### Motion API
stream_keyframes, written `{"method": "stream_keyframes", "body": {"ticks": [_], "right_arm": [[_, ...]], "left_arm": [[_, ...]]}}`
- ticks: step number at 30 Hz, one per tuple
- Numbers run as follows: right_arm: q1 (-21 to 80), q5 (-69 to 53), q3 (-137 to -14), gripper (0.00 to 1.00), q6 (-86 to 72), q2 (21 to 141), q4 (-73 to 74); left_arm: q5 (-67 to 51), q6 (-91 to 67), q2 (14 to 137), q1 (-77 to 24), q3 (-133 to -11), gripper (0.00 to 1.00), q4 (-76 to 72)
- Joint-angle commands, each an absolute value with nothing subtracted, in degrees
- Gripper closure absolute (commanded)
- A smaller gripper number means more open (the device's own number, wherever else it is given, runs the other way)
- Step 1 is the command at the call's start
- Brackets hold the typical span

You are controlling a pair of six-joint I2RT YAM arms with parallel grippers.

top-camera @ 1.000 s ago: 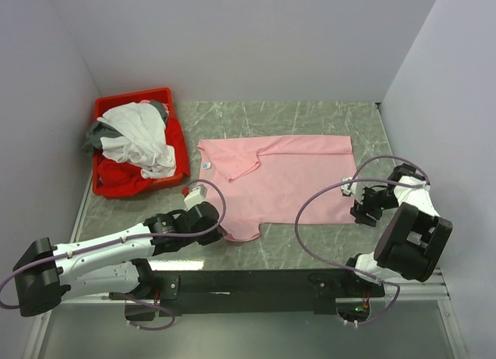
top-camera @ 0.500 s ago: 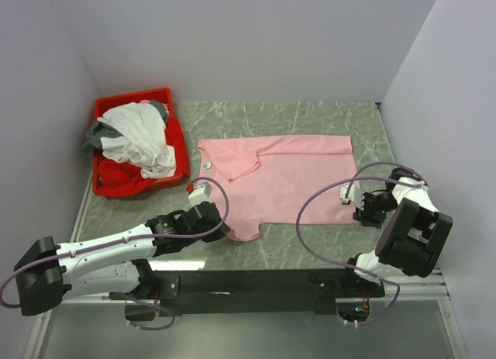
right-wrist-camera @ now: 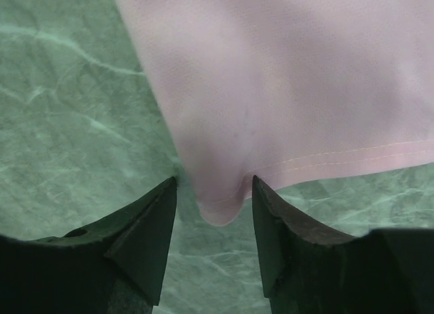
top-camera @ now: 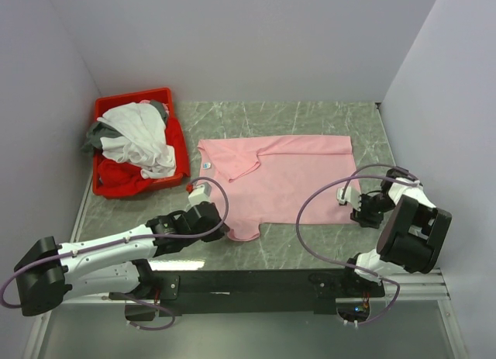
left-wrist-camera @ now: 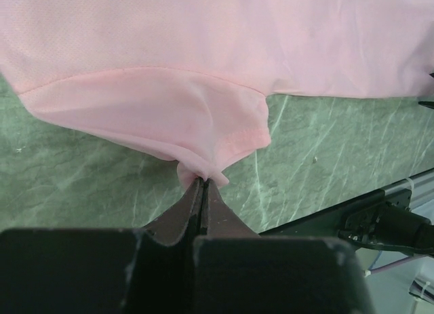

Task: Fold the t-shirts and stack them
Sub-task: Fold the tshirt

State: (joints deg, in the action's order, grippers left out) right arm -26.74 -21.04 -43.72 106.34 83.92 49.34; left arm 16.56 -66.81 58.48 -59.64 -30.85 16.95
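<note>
The pink tee (top-camera: 287, 177) lies spread flat in the middle of the table (top-camera: 310, 115), neck to the left and bottom hem to the right, with one sleeve already turned in over the chest. It is thin, soft knit: light, limp, with no stiffness of its own, so it should drape and sag from wherever it is lifted and will likely drag across the marble-patterned top rather than slide cleanly. Hems and corners are the sensible holds, since the stitched edge gives a thicker ridge that is less apt to slip out of a pinch. The left gripper (left-wrist-camera: 202, 186) has its jaws closed tight on the edge of the near sleeve (left-wrist-camera: 169, 117), the cloth puckering up into the pinch. The right gripper (right-wrist-camera: 213, 192) sits low at the near hem corner (right-wrist-camera: 217, 205), jaws apart on either side of it, the cloth bulging between them but not yet clamped. With both near points held, the near edge could probably be carried over in one even fold. The other tees (top-camera: 139, 142), white, grey and red, are heaped in the bin (top-camera: 177, 111) at the far left.
</note>
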Motion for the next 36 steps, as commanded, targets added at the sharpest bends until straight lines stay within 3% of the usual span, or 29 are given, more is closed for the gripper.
{"method": "stream_keyframes", "body": {"ticks": [1,7,11,21,36], "right_arm": [[-26.0,-24.6,-44.3,0.44,102.2,83.8,46.0],[-25.1,-31.8,-50.3,0.36,99.1,79.3,52.6],[-23.6,-28.7,-47.6,0.35,100.9,75.2,56.1],[-23.4,-22.0,-41.7,0.53,100.4,75.0,53.6],[-23.5,-16.8,-41.7,0.55,98.9,82.4,46.6]], "left_arm": [[17.1,-65.7,57.5,-59.2,-30.1,1.0,15.1],[16.4,-65.1,57.0,-58.3,-29.4,1.0,14.4],[15.9,-64.7,56.9,-57.7,-29.0,1.0,13.5],[14.6,-63.0,56.1,-56.2,-28.0,1.0,12.8],[14.1,-63.8,55.1,-55.3,-27.1,1.0,13.3]]}}
